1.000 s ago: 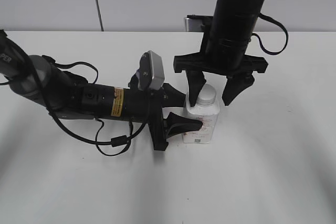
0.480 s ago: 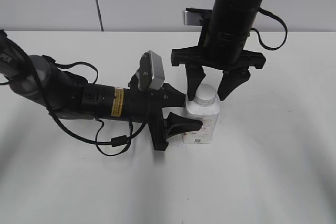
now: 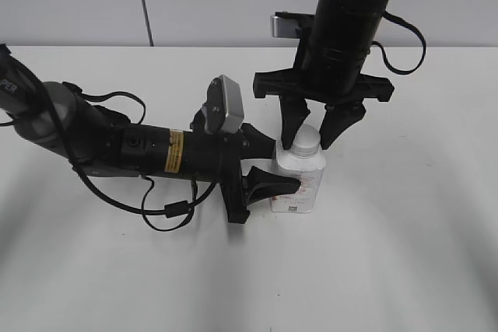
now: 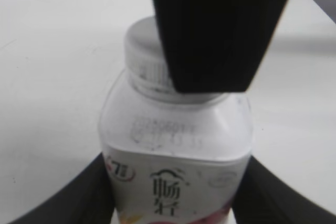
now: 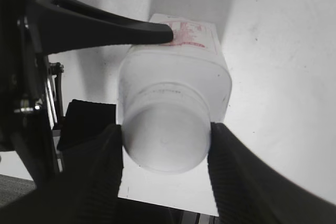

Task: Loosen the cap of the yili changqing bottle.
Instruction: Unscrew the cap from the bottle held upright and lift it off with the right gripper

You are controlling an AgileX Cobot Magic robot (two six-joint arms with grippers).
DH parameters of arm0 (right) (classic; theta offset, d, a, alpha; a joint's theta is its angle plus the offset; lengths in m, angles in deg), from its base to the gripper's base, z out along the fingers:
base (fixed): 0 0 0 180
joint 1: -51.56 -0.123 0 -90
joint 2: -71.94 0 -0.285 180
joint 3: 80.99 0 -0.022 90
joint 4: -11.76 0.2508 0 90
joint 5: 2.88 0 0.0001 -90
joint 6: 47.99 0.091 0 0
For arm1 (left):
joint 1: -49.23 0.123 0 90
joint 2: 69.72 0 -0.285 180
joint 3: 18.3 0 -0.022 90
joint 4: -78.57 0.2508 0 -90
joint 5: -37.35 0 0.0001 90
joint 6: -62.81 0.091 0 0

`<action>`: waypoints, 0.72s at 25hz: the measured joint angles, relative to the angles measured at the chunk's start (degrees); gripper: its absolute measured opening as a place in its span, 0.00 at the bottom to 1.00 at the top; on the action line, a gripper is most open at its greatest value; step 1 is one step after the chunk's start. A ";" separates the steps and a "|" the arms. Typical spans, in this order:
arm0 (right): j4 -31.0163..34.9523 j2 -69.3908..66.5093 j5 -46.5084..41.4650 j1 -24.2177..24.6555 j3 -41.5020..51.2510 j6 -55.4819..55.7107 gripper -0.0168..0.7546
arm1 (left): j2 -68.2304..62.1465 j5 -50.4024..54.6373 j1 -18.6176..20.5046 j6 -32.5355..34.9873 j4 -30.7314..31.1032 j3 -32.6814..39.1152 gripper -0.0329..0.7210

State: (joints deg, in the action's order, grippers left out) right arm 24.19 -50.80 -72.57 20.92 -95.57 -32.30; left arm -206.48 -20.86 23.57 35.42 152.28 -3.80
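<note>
The white yili changqing bottle (image 3: 299, 183) stands upright on the table. My left gripper (image 3: 277, 164) reaches in from the left and is shut on the bottle's body; in the left wrist view its fingers (image 4: 79, 199) press both sides of the bottle (image 4: 176, 145). My right gripper (image 3: 311, 134) hangs straight down over the white cap (image 3: 306, 142). In the right wrist view its ribbed fingers (image 5: 100, 174) touch both sides of the cap (image 5: 165, 132), so it is shut on it. One right finger (image 4: 215, 30) hides part of the cap (image 4: 143, 45) in the left wrist view.
The white table (image 3: 405, 254) ends at a grey wall behind. My left arm (image 3: 117, 145) lies low across the left of the table with looped cables (image 3: 167, 211). Its wrist camera (image 3: 226, 105) sticks up beside the bottle.
My right gripper shifted slightly left over the bottle, then its fingers closed in from a wide spread onto the cap. The left gripper and the bottle have not moved.
</note>
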 joint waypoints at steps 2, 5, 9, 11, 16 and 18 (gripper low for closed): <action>0.00 0.02 0.00 0.00 0.00 -0.66 0.53 | 0.00 0.00 0.00 0.00 0.00 0.00 0.57; -0.07 0.02 0.00 0.00 0.00 -8.90 0.53 | 0.00 0.00 0.00 0.00 0.00 0.00 0.57; -0.88 0.02 -0.05 0.00 0.00 -30.93 0.53 | 0.00 0.00 0.00 -0.05 0.00 0.00 0.55; -1.28 0.02 -0.05 0.00 0.00 -43.01 0.53 | 0.00 0.05 0.00 -0.05 0.00 0.00 0.54; -2.09 0.02 0.12 0.00 0.00 -68.95 0.53 | 0.00 0.05 -0.02 -0.01 0.00 0.00 0.52; -2.21 0.02 0.14 0.00 -0.01 -74.43 0.53 | 0.00 0.05 -0.02 -0.01 0.01 0.00 0.52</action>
State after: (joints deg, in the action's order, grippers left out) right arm 21.98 -50.78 -72.43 20.92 -95.58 -106.73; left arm -206.48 -20.81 23.55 35.41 152.29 -3.80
